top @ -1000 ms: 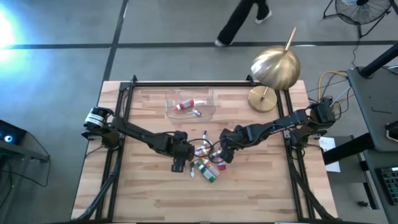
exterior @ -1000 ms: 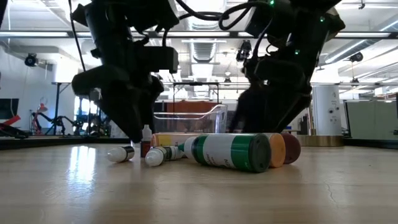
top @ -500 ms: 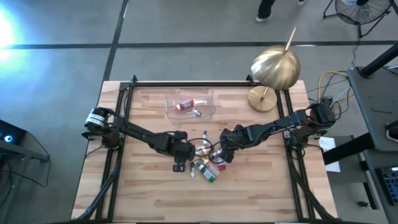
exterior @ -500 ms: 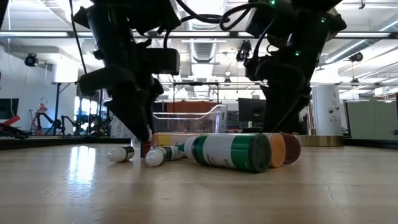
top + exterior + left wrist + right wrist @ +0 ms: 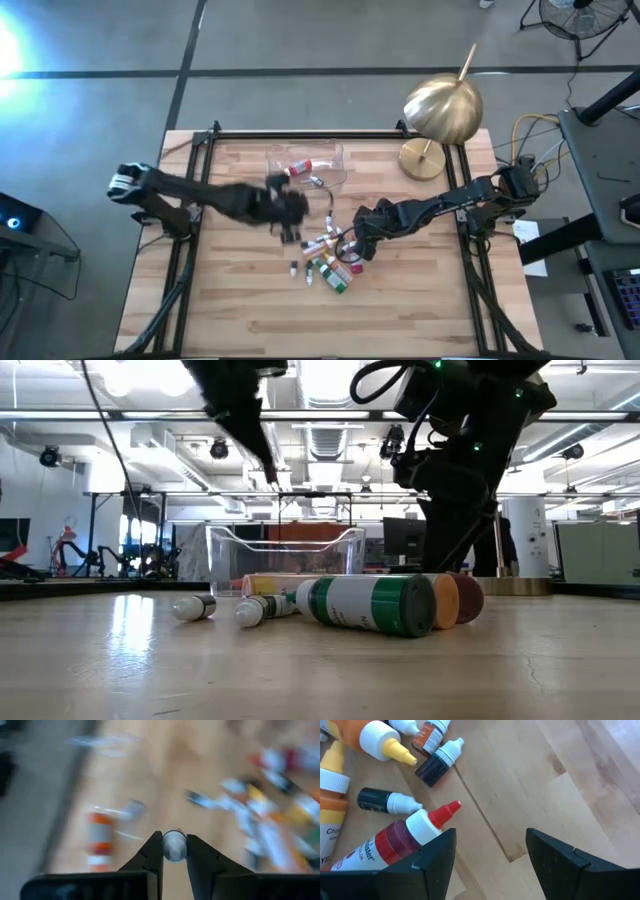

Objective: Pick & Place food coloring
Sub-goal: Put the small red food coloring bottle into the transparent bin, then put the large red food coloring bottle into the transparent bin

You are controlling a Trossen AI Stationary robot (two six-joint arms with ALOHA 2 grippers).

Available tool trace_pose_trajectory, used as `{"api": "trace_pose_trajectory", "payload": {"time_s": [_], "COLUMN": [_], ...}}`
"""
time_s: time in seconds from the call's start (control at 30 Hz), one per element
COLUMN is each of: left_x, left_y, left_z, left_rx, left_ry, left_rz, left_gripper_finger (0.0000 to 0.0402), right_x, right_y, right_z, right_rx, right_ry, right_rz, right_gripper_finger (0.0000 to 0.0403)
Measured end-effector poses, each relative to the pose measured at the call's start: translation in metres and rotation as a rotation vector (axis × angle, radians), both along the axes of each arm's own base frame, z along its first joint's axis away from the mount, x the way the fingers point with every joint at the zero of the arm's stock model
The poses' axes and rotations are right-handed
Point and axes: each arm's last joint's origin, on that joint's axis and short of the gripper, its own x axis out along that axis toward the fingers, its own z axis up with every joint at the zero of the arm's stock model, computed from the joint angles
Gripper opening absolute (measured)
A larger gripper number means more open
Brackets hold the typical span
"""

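One small white-capped bottle is pinched in the left gripper, up off the table near the clear plastic tray; its body is hidden and the background is blurred. Right of it, the food coloring lies heaped on the wooden table, glossy and round. The right gripper hangs open over the pile.

From overhead we look straight down on the whole table, both arms in frame. Our low camera sits at tabletop height, facing level across the boards into the room, close behind the bottle pile; both views share that pile. Each wrist camera looks forward past its own fingers, the right one close over the wood, the left one higher up
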Motion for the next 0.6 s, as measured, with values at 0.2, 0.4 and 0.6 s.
{"api": "trace_pose_trajectory", "payload": {"time_s": [0.2,0.4,0.6], "left_x": [-0.012,-0.016,-0.027], "left_y": [0.083,0.119,0.110], "left_z": [0.023,0.023,0.049], "left_rx": [-0.059,-0.392,-0.277], "left_ry": [-0.162,-0.301,-0.344], "left_rz": [0.215,0.242,0.342], "left_gripper_finger": [0.0049,0.0133,0.0229], "right_x": [0.000,0.000,-0.001], "right_y": [0.000,0.000,0.000], "right_z": [0.000,0.000,0.000], "right_rx": [-0.002,0.007,0.008], "right_ry": [-0.001,-0.001,0.000], "right_rz": [-0.003,-0.023,-0.026], "right_gripper_finger": [0.0233,0.0233,0.0233]}}
